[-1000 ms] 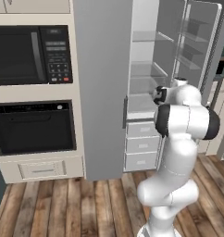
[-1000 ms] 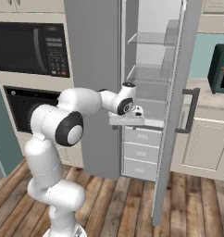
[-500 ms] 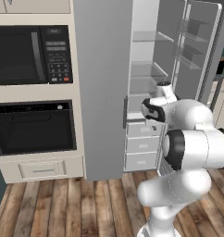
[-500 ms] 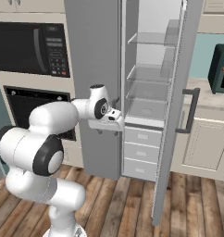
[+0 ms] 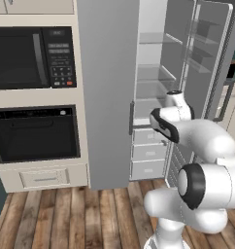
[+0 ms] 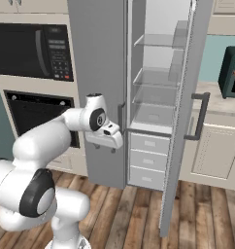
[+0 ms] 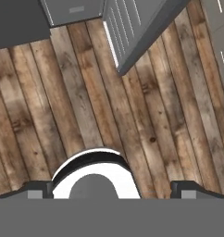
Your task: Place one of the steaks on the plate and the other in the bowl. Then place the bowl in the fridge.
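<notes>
Fridge (image 5: 109, 92) is seen standing with its right door (image 6: 185, 112) swung wide open, bare glass shelves (image 6: 153, 78) and white drawers (image 6: 148, 160) exposed inside, while the left door is kept shut. To its left a black microwave (image 5: 32, 58) is set above a black built-in oven (image 5: 37, 133). The white arm is folded in front of the fridge, its hand held at the level of the lowest shelf, just beside the edge of the shut door. The tool (image 6: 105, 147) is pointed straight down at the wooden floor (image 7: 86, 106), and in the hand view its two dark fingertips (image 7: 37, 189) are seen far apart at the bottom corners, so the jaws are spread wide with nothing held between them. The lower edge of the open door is seen above the planks in that view.
</notes>
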Controlling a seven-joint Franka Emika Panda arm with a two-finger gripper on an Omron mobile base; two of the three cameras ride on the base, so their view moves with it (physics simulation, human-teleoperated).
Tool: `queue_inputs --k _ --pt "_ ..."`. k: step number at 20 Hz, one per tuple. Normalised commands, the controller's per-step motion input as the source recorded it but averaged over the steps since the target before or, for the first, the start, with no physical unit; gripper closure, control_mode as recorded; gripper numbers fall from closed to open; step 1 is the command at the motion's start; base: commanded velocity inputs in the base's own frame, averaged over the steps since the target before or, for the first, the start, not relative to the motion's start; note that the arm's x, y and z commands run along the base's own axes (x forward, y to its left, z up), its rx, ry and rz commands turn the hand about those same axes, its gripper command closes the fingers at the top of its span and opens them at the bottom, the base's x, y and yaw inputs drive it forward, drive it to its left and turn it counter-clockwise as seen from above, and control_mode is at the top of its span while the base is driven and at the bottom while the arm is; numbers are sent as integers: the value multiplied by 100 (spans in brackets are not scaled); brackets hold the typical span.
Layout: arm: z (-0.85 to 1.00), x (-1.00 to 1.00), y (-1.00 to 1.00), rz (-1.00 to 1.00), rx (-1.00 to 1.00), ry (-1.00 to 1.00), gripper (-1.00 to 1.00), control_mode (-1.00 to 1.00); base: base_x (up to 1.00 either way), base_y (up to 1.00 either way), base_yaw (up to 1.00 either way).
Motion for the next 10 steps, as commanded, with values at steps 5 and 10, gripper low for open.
queue_inputs --k 5,10 --pt "0 0 0 0 1 0 -100 -100 0 0 0" --pt "0 -8 0 0 0 0 -100 100 -22 0 0"
